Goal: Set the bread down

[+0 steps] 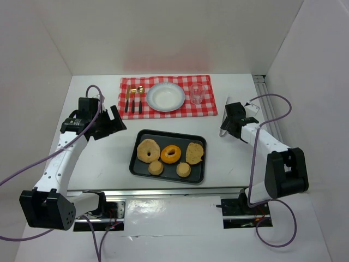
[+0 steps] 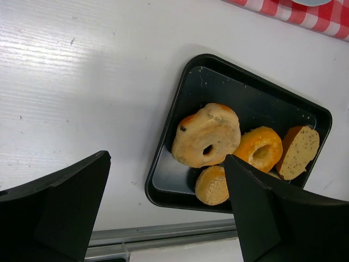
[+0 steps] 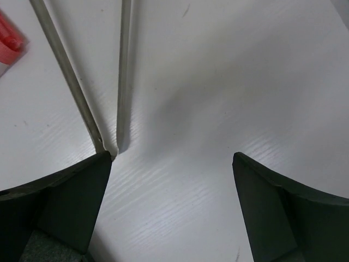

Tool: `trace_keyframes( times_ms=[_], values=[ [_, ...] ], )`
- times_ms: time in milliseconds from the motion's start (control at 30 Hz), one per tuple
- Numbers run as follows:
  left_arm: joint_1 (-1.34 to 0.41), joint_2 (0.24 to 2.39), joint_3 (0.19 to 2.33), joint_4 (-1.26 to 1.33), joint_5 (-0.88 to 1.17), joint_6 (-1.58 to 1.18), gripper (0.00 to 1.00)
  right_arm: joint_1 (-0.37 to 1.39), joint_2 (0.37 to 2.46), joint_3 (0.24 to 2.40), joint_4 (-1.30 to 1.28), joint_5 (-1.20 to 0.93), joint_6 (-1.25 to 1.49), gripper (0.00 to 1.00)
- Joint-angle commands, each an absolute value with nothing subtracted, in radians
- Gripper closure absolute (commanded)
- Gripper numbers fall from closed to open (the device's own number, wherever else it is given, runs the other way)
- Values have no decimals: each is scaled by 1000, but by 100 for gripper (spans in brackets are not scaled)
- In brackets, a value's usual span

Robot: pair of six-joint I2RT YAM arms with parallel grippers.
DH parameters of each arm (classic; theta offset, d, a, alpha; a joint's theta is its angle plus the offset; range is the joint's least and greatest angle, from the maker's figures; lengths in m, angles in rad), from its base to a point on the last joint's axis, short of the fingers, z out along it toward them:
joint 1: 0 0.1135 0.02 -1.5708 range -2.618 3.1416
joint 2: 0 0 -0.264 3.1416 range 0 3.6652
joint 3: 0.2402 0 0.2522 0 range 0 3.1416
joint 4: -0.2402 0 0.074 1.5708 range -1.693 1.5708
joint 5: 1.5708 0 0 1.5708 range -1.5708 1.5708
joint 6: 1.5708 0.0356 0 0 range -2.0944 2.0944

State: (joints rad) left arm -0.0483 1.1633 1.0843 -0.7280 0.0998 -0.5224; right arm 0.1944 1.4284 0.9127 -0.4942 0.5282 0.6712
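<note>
Currently the bagel sits at the left end of the black tray with four other bread pieces. The left gripper hovers just left of the tray, jaws apart and empty, so it looks the nearer arm. The right gripper, also wide open and empty, faces the metal tongs. The plate lies behind the tray.

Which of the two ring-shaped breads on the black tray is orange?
The smaller orange ring-shaped bread, in the middle of the black tray. The larger ring-shaped bread to its left is pale beige.
</note>
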Motion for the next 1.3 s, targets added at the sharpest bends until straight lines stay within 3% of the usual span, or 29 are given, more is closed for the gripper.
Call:
trace_keyframes(
  times_ms=[0, 267, 467, 1133, 1267],
  values=[
    [-43, 1150, 1083, -698, 115, -499, 1, 176, 1407, 871, -413, 491, 661, 1],
    [-43, 1150, 1083, -698, 115, -499, 1, 167, 1407, 893, -405, 480, 632, 1],
    [-43, 1169, 1092, -698, 115, -499, 1, 227, 1361, 834, -203, 356, 480, 1],
    [-43, 1207, 1120, -698, 74, -508, 1, 127, 1830, 1084, -68, 356, 434, 1],
    [-43, 1226, 1120, -698, 65, -508, 1, 117, 1894, 1121, -19, 356, 425, 9]
  ],
)
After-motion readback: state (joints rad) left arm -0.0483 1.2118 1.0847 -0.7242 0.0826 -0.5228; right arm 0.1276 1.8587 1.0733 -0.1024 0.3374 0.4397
